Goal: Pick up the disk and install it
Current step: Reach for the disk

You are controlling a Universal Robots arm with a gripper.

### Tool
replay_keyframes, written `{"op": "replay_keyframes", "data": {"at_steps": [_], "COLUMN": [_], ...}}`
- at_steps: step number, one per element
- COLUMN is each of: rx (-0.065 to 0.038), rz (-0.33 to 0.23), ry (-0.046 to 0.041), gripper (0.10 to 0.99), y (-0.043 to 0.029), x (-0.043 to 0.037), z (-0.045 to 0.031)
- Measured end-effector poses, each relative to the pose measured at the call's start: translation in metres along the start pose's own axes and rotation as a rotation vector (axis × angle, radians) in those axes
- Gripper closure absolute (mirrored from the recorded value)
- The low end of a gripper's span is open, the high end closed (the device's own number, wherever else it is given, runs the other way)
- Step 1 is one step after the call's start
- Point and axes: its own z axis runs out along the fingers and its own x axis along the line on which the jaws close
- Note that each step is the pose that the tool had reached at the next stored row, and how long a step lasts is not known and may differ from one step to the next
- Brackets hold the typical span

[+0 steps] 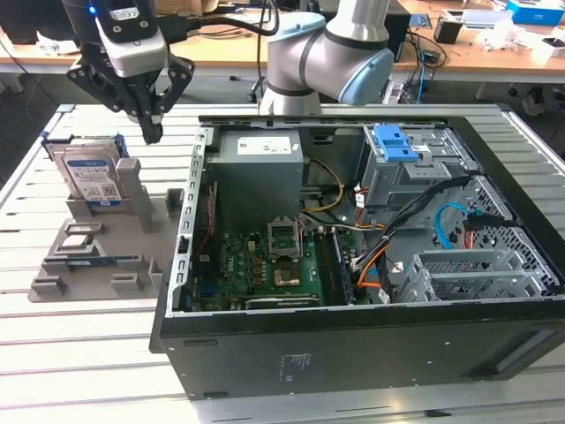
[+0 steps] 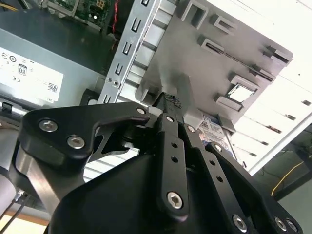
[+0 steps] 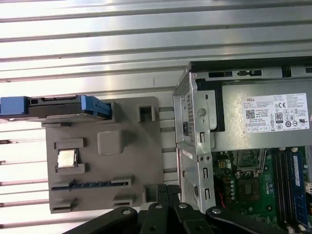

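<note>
Silver disk (image 1: pixel 93 175) upright in grey holder (image 1: pixel 132 238) | end effector (image 1: pixel 152 132) pressed together (empty), hovering beside

The disk (image 1: pixel 88 172), a silver drive with a white-and-blue label and blue side rails, stands upright on its edge in a grey holder (image 1: pixel 141 216). It sits just below the gripper (image 1: pixel 152 132), toward the exterior view's left, near its fingertips but untouched.

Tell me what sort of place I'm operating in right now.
Probably a robotics lab or electronics workshop: an open computer case sits on a slotted aluminium table, a grey fixture holds the disk upright, and cable-cluttered desks line the background.
</note>
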Motion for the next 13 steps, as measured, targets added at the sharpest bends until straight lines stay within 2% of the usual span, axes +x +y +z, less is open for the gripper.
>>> {"op": "replay_keyframes", "data": {"at_steps": [1,8,11,13], "rx": [0.0,0.0,0.0,0.0], "rz": [0.0,0.0,0.0,0.0], "ry": [-0.0001,-0.0004,-0.0008,-0.0008], "gripper": [0.98,0.98,0.98,0.98], "y": [-0.0004,-0.002,-0.0033,-0.0037], "x": [0.0052,0.027,0.044,0.0496], "z": [-0.0001,-0.0008,-0.0011,-0.0014]}}
